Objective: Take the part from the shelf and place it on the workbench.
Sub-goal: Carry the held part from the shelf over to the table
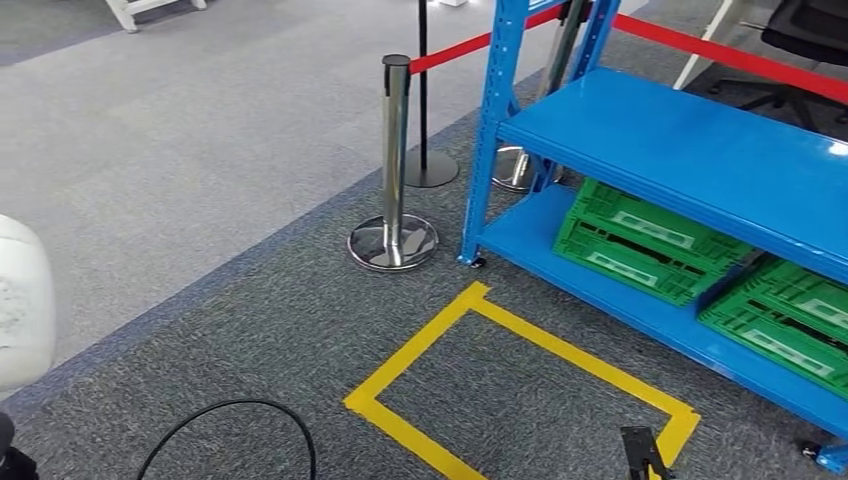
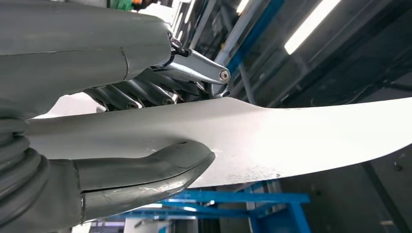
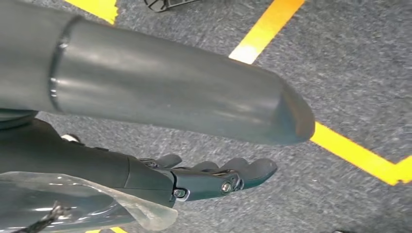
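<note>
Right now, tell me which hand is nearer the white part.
Left. The left hand grips the white part between thumb and fingers. The right hand hangs over the grey carpet by the yellow tape, holding nothing.

Grey carpet floor [image 1: 250, 330] with a yellow tape rectangle [image 1: 520, 335] marked just in front of the blue rack. Two stacks of green folded crates [image 1: 640, 240] [image 1: 790, 320] sit side by side on the rack's bottom level. Chrome stanchion post [image 1: 396, 160] on a round base stands just left of the rack's corner leg; a black post [image 1: 424, 100] stands behind it. Red barrier belt [image 1: 460, 48] runs from the chrome post toward the rack. Black cable [image 1: 235, 410] loops on the carpet near the tape. Black office chair [image 1: 800, 40] at far right behind the rack.
</note>
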You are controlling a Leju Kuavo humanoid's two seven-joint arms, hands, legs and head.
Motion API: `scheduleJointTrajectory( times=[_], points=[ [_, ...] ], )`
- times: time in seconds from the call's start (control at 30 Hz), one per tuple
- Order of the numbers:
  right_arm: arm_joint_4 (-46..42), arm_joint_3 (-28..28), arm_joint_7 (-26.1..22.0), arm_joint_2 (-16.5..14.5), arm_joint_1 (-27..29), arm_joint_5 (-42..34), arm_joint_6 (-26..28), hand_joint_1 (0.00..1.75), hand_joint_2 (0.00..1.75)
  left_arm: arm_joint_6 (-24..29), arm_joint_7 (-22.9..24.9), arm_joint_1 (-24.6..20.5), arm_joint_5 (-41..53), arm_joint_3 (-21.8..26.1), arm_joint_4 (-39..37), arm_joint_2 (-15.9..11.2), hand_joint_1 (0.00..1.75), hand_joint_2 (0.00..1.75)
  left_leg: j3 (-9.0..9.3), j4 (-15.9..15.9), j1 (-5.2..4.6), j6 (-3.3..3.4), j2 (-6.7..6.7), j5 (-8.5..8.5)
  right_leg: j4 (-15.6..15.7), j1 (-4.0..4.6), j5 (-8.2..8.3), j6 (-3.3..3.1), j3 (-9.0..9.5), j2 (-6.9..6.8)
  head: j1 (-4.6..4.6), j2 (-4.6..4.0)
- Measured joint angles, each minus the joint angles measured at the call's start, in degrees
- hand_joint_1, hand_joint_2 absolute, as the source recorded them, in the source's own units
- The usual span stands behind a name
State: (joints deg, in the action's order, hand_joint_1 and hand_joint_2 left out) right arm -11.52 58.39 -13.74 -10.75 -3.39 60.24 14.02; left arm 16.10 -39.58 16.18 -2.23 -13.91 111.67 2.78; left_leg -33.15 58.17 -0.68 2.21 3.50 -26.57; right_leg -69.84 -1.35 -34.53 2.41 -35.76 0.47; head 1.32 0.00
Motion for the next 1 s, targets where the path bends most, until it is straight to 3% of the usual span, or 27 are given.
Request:
scheduleJointTrajectory(
  times=[0.07, 0.13, 0.2, 0.23, 0.3, 0.37, 0.43, 0.47, 0.5, 0.57, 0.63, 0.67, 0.73, 0.8, 0.87, 0.9, 0.93, 0.97, 1.0],
  points=[
    [0.0, -0.1, -0.1, 0.0, 0.0, 0.1, 0.0, 0.00, 0.00, 0.1, 0.0, 0.0, 0.0, 0.1, 0.0, 0.0, 1.75, 1.75, -0.16, 0.6, 0.01, -0.30, 1.54, -0.23, 7.2, -0.22, 3.42, -0.22, 2.86, 2.75, -0.04, 0.00],
    [0.0, -0.2, 0.0, 0.1, 0.1, 0.5, 0.0, 0.00, 0.00, 0.1, 0.0, 0.1, 0.0, 0.1, 0.0, 0.0, 1.75, 1.75, -0.74, 1.0, 0.17, -0.93, 2.90, -0.23, 10.2, -0.31, 3.89, -0.35, 4.39, 4.91, -0.09, 0.00],
    [0.1, -0.3, 0.1, 0.1, 0.1, 0.9, 0.0, 0.00, 0.00, 0.2, 0.0, 0.4, 0.0, 0.1, 0.0, 0.0, 1.75, 1.75, -1.22, 1.0, 0.39, -1.62, 4.33, 0.10, 10.5, -0.21, 3.87, -0.63, 4.77, 4.16, -0.12, 0.00],
    [0.1, -0.3, 0.2, 0.0, 0.1, 1.0, 0.1, 0.00, 0.00, 0.3, 0.0, 0.5, 0.1, 0.2, 0.0, 0.0, 1.75, 1.75, -1.39, 1.3, 0.35, -1.91, 4.32, 0.01, 10.7, -0.28, 3.98, -0.90, 4.93, 3.38, -0.15, 0.00],
    [0.1, -0.5, 0.2, 0.0, 0.0, 1.3, 0.2, 0.00, 0.00, 0.4, 0.0, 0.4, 0.1, 0.2, 0.1, 0.0, 1.75, 1.75, -2.81, 4.3, 0.26, -2.53, 1.85, -1.77, 11.1, -0.48, 4.14, -1.47, 5.32, 1.64, -0.59, 0.00],
    [0.1, -0.8, 0.4, 0.0, 0.1, 2.0, 0.3, 0.00, 0.00, 0.5, 0.0, 0.3, 0.2, 0.3, 0.1, 0.0, 1.75, 1.75, -6.23, 11.5, 0.50, -3.16, -1.62, -5.15, 11.2, -0.30, 4.01, -1.85, 5.56, -0.23, -1.04, 0.00],
    [0.1, -1.1, 0.7, 0.0, 0.3, 2.4, 0.4, 0.00, 0.00, 0.6, 0.0, 0.4, 0.2, 0.3, 0.1, -0.1, 1.75, 1.75, -8.97, 16.9, 0.86, -3.48, -2.72, -6.64, 11.2, -0.14, 3.78, -1.97, 5.70, -2.06, -1.08, 0.00],
    [0.1, -1.2, 0.8, 0.0, 0.3, 2.6, 0.4, 0.00, 0.00, 0.6, 0.0, 0.4, 0.2, 0.3, 0.1, -0.1, 1.75, 1.75, -8.86, 16.6, 0.95, -3.49, -2.89, -5.74, 11.2, -0.12, 3.64, -1.94, 5.84, -2.91, -1.09, 0.00],
    [0.1, -1.3, 0.8, 0.0, 0.3, 2.7, 0.4, 0.00, 0.00, 0.6, 0.0, 0.4, 0.2, 0.3, 0.1, -0.1, 1.75, 1.75, -7.68, 14.2, 0.98, -3.42, -3.11, -3.97, 11.2, -0.11, 3.48, -1.86, 6.05, -3.66, -1.10, 0.00],
    [0.1, -1.4, 0.9, 0.0, 0.2, 2.8, 0.4, 0.00, 0.00, 0.6, 0.0, 0.4, 0.2, 0.3, 0.1, -0.1, 1.75, 1.75, -3.58, 6.2, 0.54, -2.90, -5.45, -0.43, 11.2, -0.01, 3.04, -1.49, 6.55, -5.01, -1.10, 0.00],
    [0.1, -1.6, 0.9, 0.1, 0.1, 2.9, 0.4, 0.00, 0.00, 0.6, 0.0, 0.3, 0.3, 0.3, 0.1, -0.1, 1.75, 1.75, -1.34, 1.5, -0.21, -2.15, -7.69, 0.42, 11.3, 0.20, 2.67, -0.94, 6.84, -6.18, -1.16, 0.00],
    [0.1, -1.7, 0.9, 0.1, 0.1, 2.9, 0.4, 0.00, 0.00, 0.6, 0.0, 0.3, 0.3, 0.3, 0.1, -0.1, 1.75, 1.75, -1.31, 1.2, -0.54, -1.85, -7.85, 0.09, 11.4, 0.27, 2.56, -0.70, 6.93, -6.79, -1.20, 0.00],
    [0.1, -1.8, 1.0, 0.1, 0.0, 2.9, 0.4, 0.00, 0.00, 0.7, 0.0, 0.5, 0.3, 0.3, 0.1, -0.1, 1.75, 1.75, -1.35, 0.7, -0.56, -1.19, -6.53, 0.32, 11.3, 0.18, 2.20, -0.23, 7.20, -7.45, -1.20, 0.00],
    [0.1, -1.9, 0.9, 0.1, -0.2, 2.9, 0.4, 0.00, 0.00, 0.7, 0.0, 0.5, 0.3, 0.4, 0.2, 0.0, 1.75, 1.75, -1.00, 0.0, -0.24, -0.48, -5.21, 0.69, 8.7, 0.11, 0.47, 0.09, 6.08, -4.83, -1.01, 0.00],
    [0.1, -2.0, 0.9, 0.1, -0.1, 2.9, 0.4, 0.00, 0.00, 0.7, 0.0, 0.4, 0.3, 0.4, 0.2, 0.1, 1.75, 1.75, -0.81, -0.2, -0.04, -0.04, -3.93, 0.79, 1.6, 0.18, -2.82, 0.13, 2.52, -1.40, -0.74, 0.00],
    [0.1, -2.0, 1.0, 0.1, 0.0, 3.0, 0.4, 0.00, 0.00, 0.7, 0.0, 0.4, 0.3, 0.4, 0.2, 0.1, 1.75, 1.75, -0.80, -0.2, -0.05, 0.05, -3.17, 0.76, -2.1, 0.23, -4.09, 0.14, 0.44, -0.77, -0.66, 0.00],
    [0.1, -2.0, 1.0, 0.1, 0.1, 3.0, 0.5, 0.00, 0.00, 0.7, 0.0, 0.4, 0.3, 0.5, 0.2, 0.1, 1.75, 1.75, -0.76, -0.2, -0.05, 0.11, -2.30, 0.74, -4.4, 0.24, -4.39, 0.16, -1.17, -0.56, -0.63, 0.00],
    [0.1, -2.0, 1.1, 0.2, 0.2, 3.0, 0.5, 0.00, 0.00, 0.7, 0.0, 0.5, 0.3, 0.5, 0.2, 0.2, 1.75, 1.75, -0.70, -0.1, -0.02, 0.11, -1.41, 0.70, -4.8, 0.23, -3.51, 0.17, -1.89, -0.50, -0.63, 0.00],
    [0.1, -2.0, 1.1, 0.3, 0.3, 3.1, 0.5, 0.00, 0.00, 0.7, 0.0, 0.5, 0.3, 0.5, 0.2, 0.2, 1.75, 1.75, -0.60, -0.1, 0.03, 0.05, -0.51, 0.64, -2.9, 0.18, -1.57, 0.19, -1.52, -0.37, -0.62, 0.00]
  ],
)
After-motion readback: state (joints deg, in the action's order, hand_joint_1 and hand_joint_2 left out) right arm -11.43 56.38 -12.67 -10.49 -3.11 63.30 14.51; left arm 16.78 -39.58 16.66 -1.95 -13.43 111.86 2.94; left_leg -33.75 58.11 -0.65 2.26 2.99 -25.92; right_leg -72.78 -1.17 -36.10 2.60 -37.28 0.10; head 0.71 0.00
